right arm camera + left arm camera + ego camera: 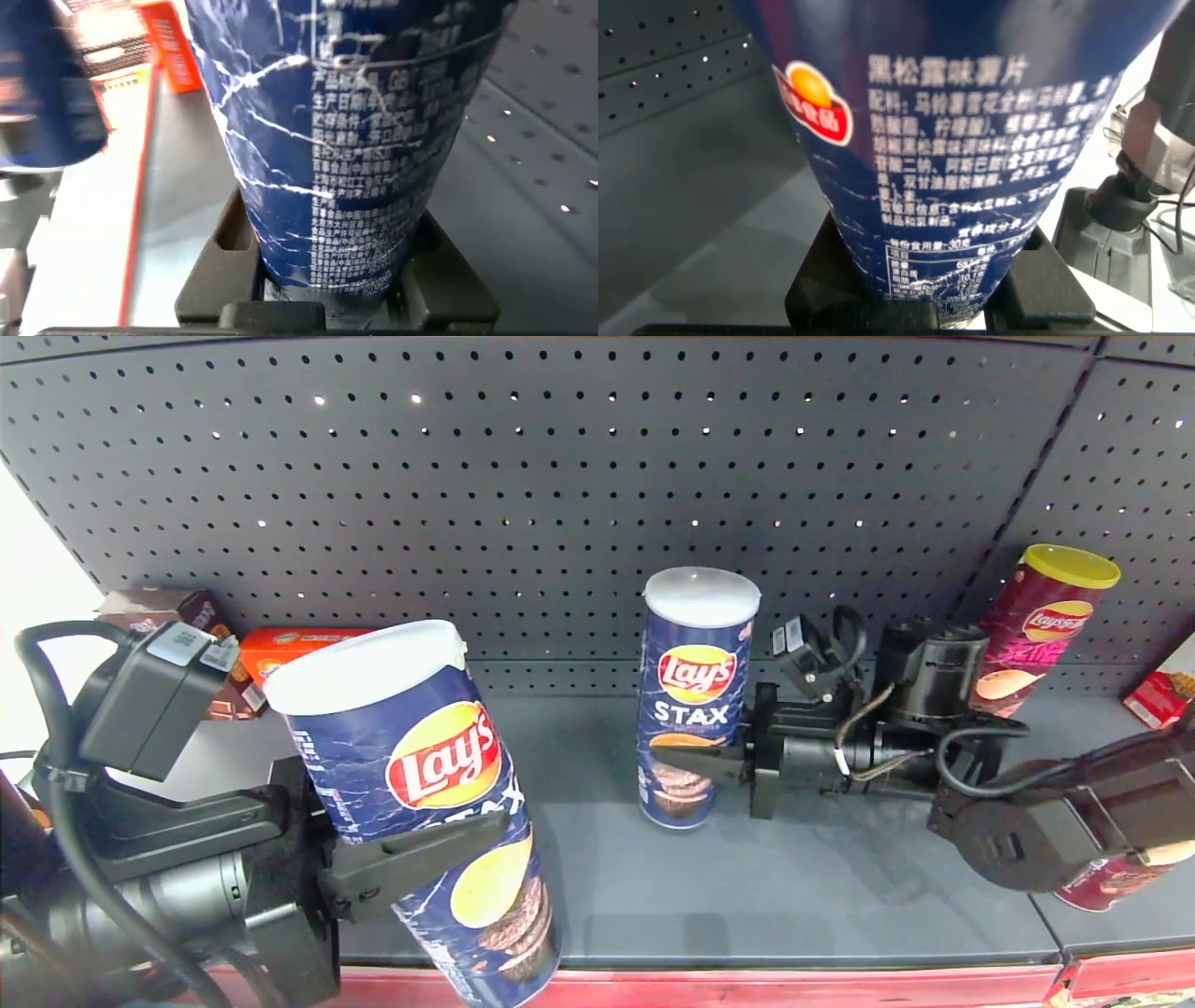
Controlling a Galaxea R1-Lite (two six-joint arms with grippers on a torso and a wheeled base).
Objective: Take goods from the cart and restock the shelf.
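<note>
Left gripper (415, 861) clamps the tilted blue can (411, 765) at seven o'clock; right gripper (702, 761) squeezes the upright can (695, 672), centre shelf (840, 887).

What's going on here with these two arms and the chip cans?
The robot is restocking a grey shelf. Its right end effector grips a blue chip can standing upright mid-shelf. Its left end effector holds a second blue can, tilted, over the shelf's front edge, not yet set down. A maroon can with a yellow lid leans farther right by the back panel.
</note>
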